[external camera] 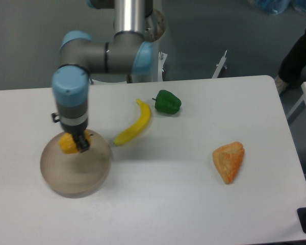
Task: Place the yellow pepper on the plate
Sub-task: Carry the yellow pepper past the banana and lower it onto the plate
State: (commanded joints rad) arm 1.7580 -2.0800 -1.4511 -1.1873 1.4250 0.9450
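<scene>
Four items on table [158, 204], listed left to right. Far left: plate [74, 176], rim resting flat on table. Over its upper portion: gripper [75, 143], jaws clamped on pepper [68, 144], pointing straight down. Pepper held above plate interior; contact with dish surface cannot be confirmed from this view. Centre: banana [134, 125], just right of plate, not touching it. Beside banana tip: green pepper [168, 102]. Far right: orange wedge [228, 161], well apart from everything else. Task status, judged: transport essentially complete, pepper positioned over target. Remaining: lower if needed, release, withdraw arm upward clear of plate.
</scene>
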